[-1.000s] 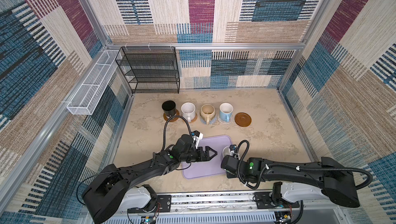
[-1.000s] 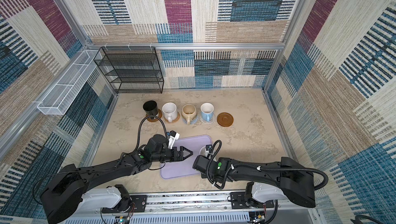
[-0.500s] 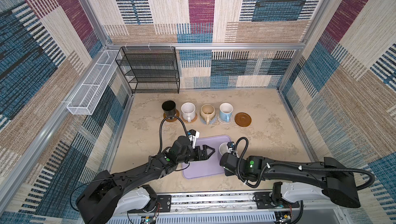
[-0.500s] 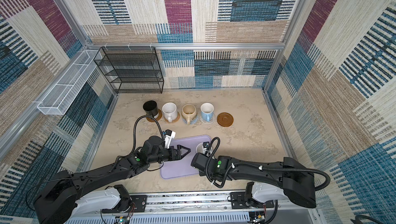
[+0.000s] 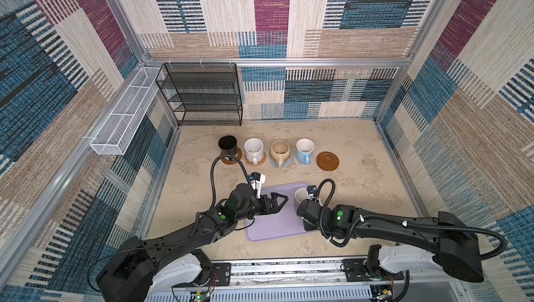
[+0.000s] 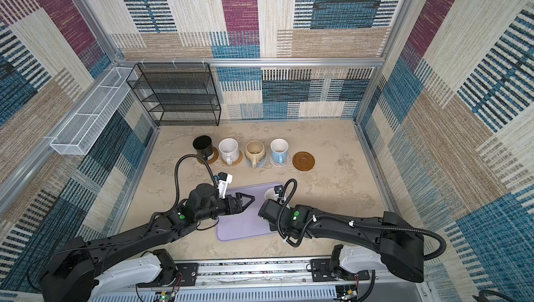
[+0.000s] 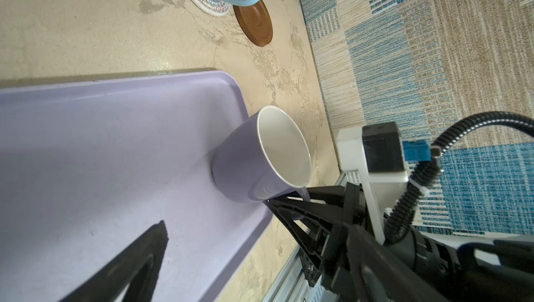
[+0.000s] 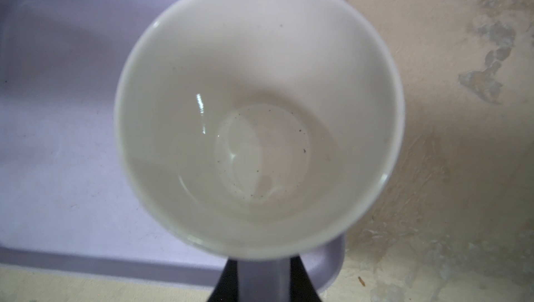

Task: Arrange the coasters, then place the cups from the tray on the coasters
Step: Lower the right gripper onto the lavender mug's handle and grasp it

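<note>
The lavender cup with a white inside is at the far right corner of the lavender tray. My right gripper is shut on its handle. I cannot tell if its base still touches the tray. My left gripper hovers open and empty over the tray, to the left of this cup. At the back, the black cup, speckled white cup, beige cup and light blue cup each stand on a coaster. One brown coaster at the row's right end is bare.
A black wire shelf stands at the back left against the wall. A white wire basket hangs on the left wall. Bare tabletop lies between the tray and the row of cups.
The right gripper has carried the lavender cup a little farther back and left. The left gripper stays open over the tray and has barely moved.
</note>
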Controlling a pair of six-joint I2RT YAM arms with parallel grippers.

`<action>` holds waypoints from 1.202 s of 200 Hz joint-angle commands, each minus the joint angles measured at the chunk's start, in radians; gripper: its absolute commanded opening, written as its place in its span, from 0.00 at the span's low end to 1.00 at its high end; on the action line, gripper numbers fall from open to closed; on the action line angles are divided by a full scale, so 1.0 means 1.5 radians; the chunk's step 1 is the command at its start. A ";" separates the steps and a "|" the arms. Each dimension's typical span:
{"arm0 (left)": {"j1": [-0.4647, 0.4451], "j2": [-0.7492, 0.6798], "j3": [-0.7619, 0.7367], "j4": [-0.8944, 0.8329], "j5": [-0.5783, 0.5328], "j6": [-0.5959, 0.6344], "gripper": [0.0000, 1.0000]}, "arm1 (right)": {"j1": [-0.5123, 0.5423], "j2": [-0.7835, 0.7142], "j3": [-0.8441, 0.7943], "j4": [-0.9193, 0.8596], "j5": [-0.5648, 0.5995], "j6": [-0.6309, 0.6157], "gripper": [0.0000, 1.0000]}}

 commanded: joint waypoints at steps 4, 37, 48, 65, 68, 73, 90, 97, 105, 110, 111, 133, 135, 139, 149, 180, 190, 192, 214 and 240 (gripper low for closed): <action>0.001 0.012 0.010 -0.007 -0.014 -0.011 1.00 | -0.001 0.018 0.006 0.009 0.001 -0.008 0.00; 0.001 0.033 0.009 0.015 -0.008 -0.020 0.99 | 0.000 0.038 -0.002 0.028 -0.036 -0.014 0.23; 0.000 0.039 0.011 0.019 -0.005 -0.021 0.99 | -0.001 0.050 0.002 0.020 -0.037 -0.008 0.29; 0.000 0.046 0.011 0.022 -0.003 -0.022 0.99 | -0.001 0.063 0.009 0.013 -0.034 -0.004 0.32; 0.000 0.046 0.011 0.022 -0.003 -0.022 0.99 | -0.001 0.064 0.010 0.012 -0.032 -0.004 0.35; 0.000 0.047 0.010 0.023 -0.003 -0.022 0.99 | -0.001 0.065 0.012 0.013 -0.032 -0.004 0.37; 0.001 0.047 0.011 0.022 -0.004 -0.021 0.99 | 0.000 0.069 0.016 0.013 -0.030 -0.004 0.43; 0.001 0.046 0.010 0.020 -0.005 -0.022 0.99 | -0.001 0.069 0.019 0.013 -0.029 -0.004 0.44; 0.000 0.046 0.010 0.019 -0.006 -0.021 0.99 | -0.001 0.069 0.022 0.012 -0.027 -0.005 0.46; 0.000 0.045 0.010 0.018 -0.006 -0.021 0.99 | -0.002 0.069 0.024 0.012 -0.025 -0.006 0.48; 0.001 0.044 0.010 0.018 -0.006 -0.021 0.99 | -0.002 0.070 0.024 0.012 -0.025 -0.006 0.48; 0.000 0.044 0.008 0.019 -0.009 -0.019 0.99 | -0.004 0.068 0.033 0.011 -0.016 -0.011 0.53; 0.000 0.044 0.008 0.019 -0.009 -0.020 0.99 | -0.005 0.068 0.034 0.011 -0.016 -0.012 0.53; 0.000 0.044 0.007 0.018 -0.010 -0.019 0.99 | -0.006 0.068 0.035 0.013 -0.014 -0.014 0.53; 0.000 0.044 0.006 0.018 -0.010 -0.019 0.99 | -0.012 0.068 0.037 0.015 -0.013 -0.018 0.53; 0.001 0.040 0.003 0.017 -0.010 -0.019 0.99 | -0.029 0.069 0.039 0.006 0.005 -0.017 0.52; 0.000 0.039 0.002 0.016 -0.012 -0.020 0.99 | -0.033 0.066 0.037 0.008 0.009 -0.017 0.50; 0.000 0.039 0.002 0.017 -0.012 -0.020 0.99 | -0.033 0.066 0.037 0.009 0.009 -0.017 0.50; 0.001 0.039 0.001 0.017 -0.013 -0.020 0.99 | -0.035 0.061 0.031 0.030 0.003 -0.032 0.42; 0.001 0.040 0.001 0.017 -0.014 -0.020 0.99 | -0.034 0.061 0.032 0.034 0.004 -0.035 0.22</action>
